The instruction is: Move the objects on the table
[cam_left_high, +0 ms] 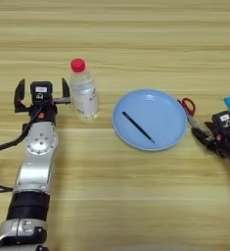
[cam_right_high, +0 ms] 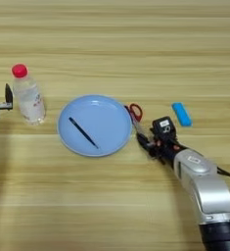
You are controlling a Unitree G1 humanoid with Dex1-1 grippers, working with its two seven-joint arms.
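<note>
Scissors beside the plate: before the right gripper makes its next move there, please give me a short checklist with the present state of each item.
1. Right gripper is at the scissors: ok, it sits at their blade end.
2. Firm grip on the scissors: cannot tell.
3. Pen lies inside the plate: ok.
4. Bottle stands upright: ok, red cap on.
5. Left gripper open, away from the plate: ok, just left of the bottle.
6. Blue block apart from the scissors: ok.

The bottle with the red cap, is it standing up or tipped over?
Upright. The bottle stands on its base on the table, red cap on top, just right of the open left gripper.
</note>
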